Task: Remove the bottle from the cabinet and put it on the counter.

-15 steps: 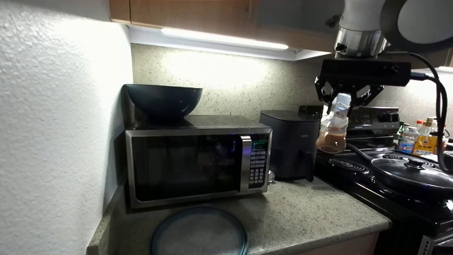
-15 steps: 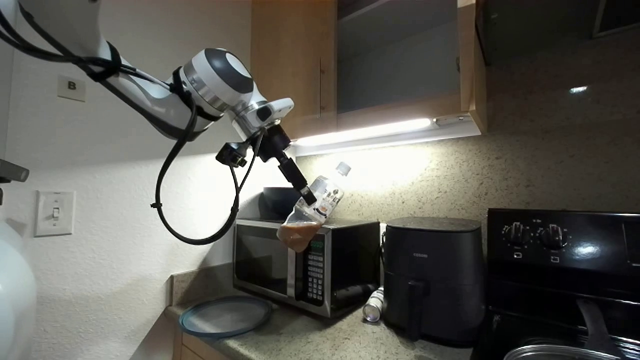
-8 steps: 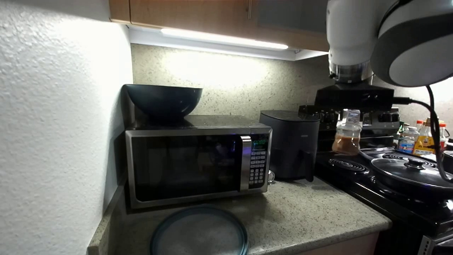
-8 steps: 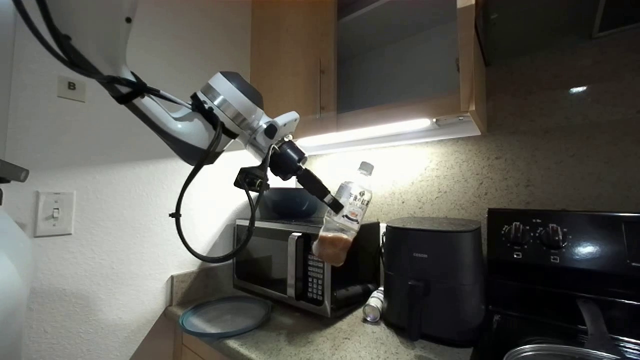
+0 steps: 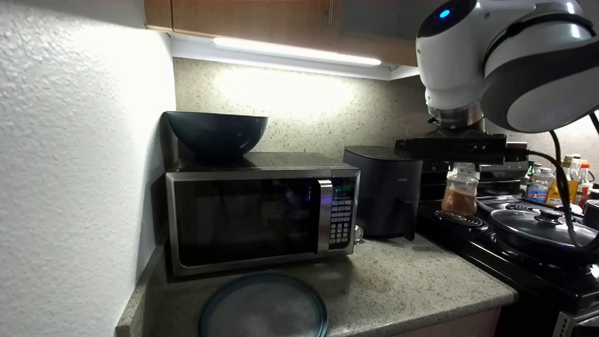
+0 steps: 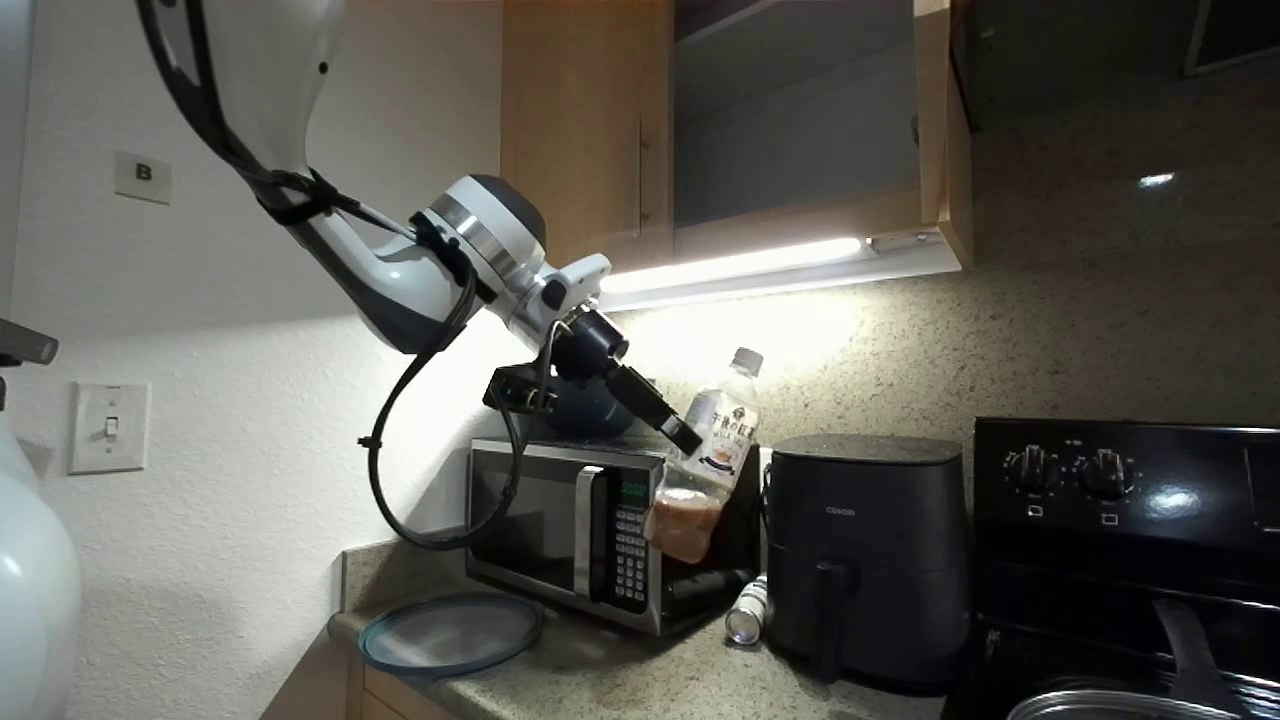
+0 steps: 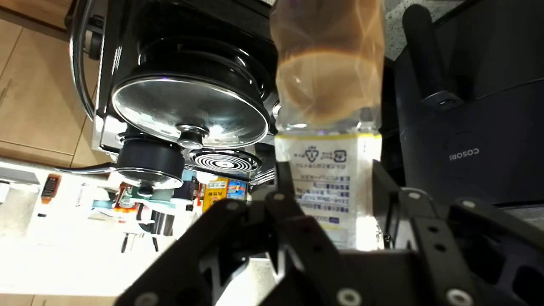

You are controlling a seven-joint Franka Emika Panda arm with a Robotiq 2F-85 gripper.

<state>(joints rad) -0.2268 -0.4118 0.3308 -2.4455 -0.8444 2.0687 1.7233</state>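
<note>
"What's in your grip?"

"My gripper (image 7: 333, 182) holds the clear plastic drink bottle (image 6: 718, 450), its fingers (image 7: 284, 182) pressed to either side of the label."

"And where is that?"

"In mid-air, outside the wooden wall cabinet (image 6: 590, 120) and lower than it, above the level of the speckled counter (image 5: 402, 276). The counter, not the black stove (image 5: 477, 243), lies straight beneath."

"Ready to set down?"

"Not at this slant. In an exterior view the bottle's long axis crosses my fingers nearly square: cap leaning away from my arm (image 6: 400, 285), base below my fingertips. I reckon I must swing it plumb on the way down; lowered like this, it would land on the base's rim and could topple."
</note>
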